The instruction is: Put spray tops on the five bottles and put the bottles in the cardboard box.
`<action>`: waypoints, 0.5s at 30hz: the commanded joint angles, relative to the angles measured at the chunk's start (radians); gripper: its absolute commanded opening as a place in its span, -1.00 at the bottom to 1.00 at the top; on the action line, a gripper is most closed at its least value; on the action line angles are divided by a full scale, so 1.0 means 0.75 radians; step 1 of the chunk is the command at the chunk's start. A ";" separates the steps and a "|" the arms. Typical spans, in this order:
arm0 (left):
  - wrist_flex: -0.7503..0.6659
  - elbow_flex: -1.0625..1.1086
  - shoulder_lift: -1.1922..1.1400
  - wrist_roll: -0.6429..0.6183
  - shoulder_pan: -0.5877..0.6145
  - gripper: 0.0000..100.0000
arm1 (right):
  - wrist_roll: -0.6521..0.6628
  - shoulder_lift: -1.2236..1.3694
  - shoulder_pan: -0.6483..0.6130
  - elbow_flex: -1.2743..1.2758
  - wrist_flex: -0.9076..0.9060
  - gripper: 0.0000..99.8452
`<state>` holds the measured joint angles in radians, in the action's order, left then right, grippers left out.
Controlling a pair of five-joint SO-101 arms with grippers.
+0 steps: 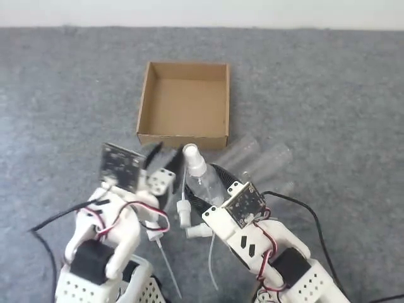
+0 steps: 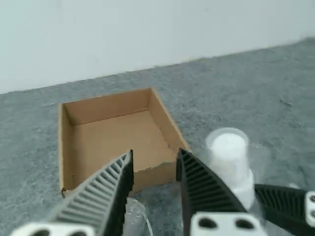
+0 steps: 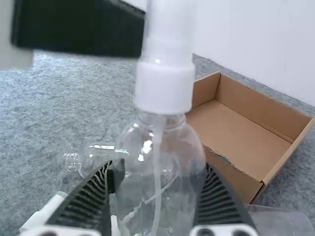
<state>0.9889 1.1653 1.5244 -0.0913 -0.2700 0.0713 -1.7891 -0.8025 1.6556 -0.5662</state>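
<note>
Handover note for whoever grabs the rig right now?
Left gripper: open, empty, by the cardboard box.
Right gripper: shut on an upright bottle with a spray top on.
Box empty. Other bottles lie without tops right of it; loose spray tops between the arms.
Done: one bottle topped. Left: box it, then top and box the rest.

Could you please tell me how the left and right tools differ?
The left tool is open and empty; the right tool is shut on the clear bottle. The left tool sits beside the white spray top, the right tool around the bottle's body. Both have black ribbed fingers.
</note>
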 commanded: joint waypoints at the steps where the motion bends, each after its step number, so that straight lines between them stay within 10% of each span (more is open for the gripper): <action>1: -0.033 0.015 0.014 0.072 -0.147 -0.74 | -0.010 -0.026 0.015 -0.119 0.030 -0.99; 15: 0.033 -0.011 0.014 0.078 -0.192 -0.74 | -0.010 -0.026 0.021 -0.106 0.028 -0.99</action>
<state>1.0027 1.1853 1.5290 -0.0453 -0.3913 0.0683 -1.7891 -0.7933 1.6556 -0.5662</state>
